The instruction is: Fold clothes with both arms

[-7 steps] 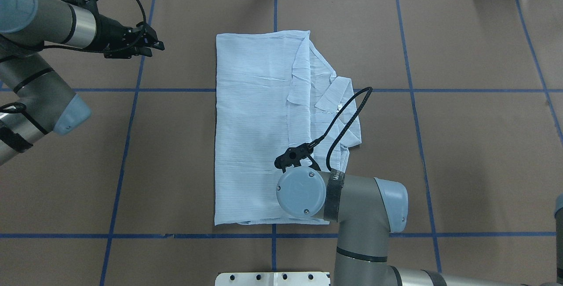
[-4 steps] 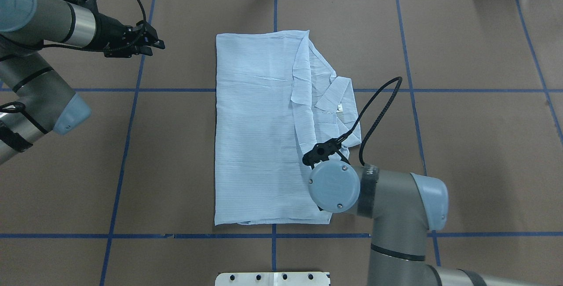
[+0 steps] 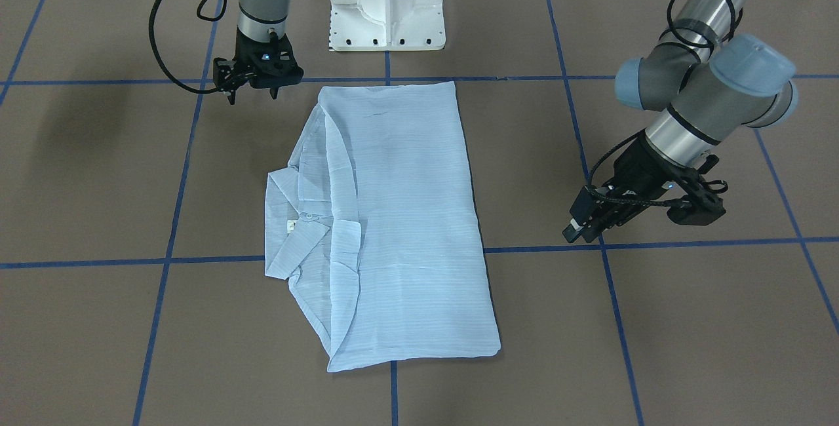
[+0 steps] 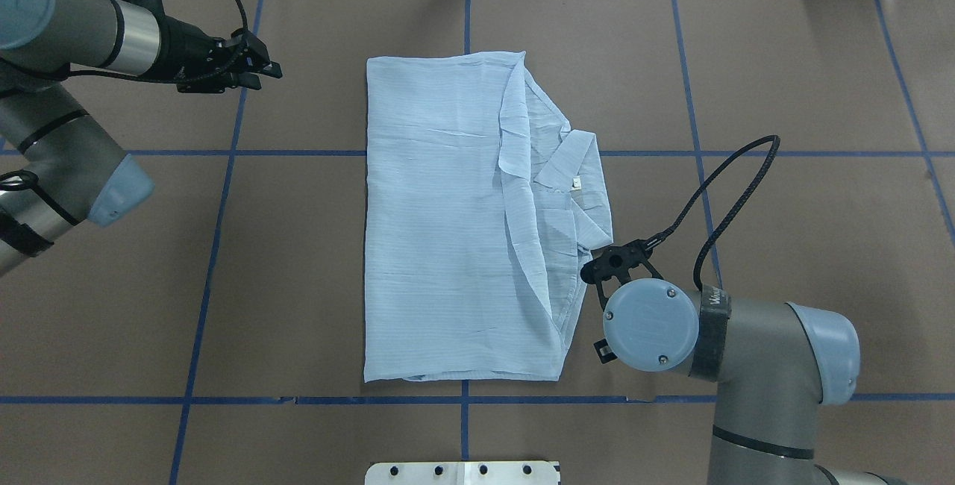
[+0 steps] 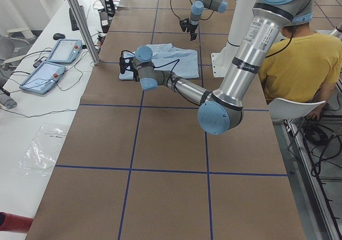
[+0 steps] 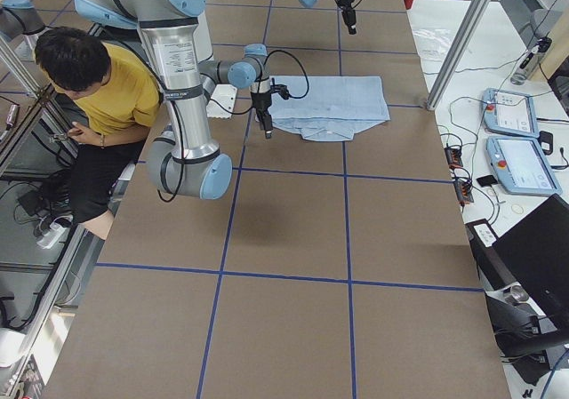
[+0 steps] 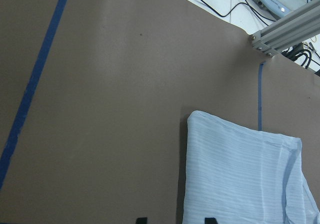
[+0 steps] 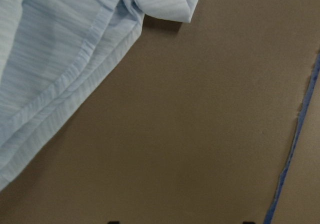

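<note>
Shirt (image 4: 440,246) lies folded, pale blue, finely striped.

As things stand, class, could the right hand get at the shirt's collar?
Probably yes. The right hand hangs open beside the shirt, over bare table; the collar lies uppermost on that side, nothing between them.

Even, diffuse light from above falls on the brown paper-covered table (image 3: 655,347), where a soft, broad shadow (image 3: 62,118) lies near the front-facing view's left edge and the thin light-blue striped shirt (image 4: 433,231) throws only a narrow dark rim. The right wrist view is slightly soft.
</note>
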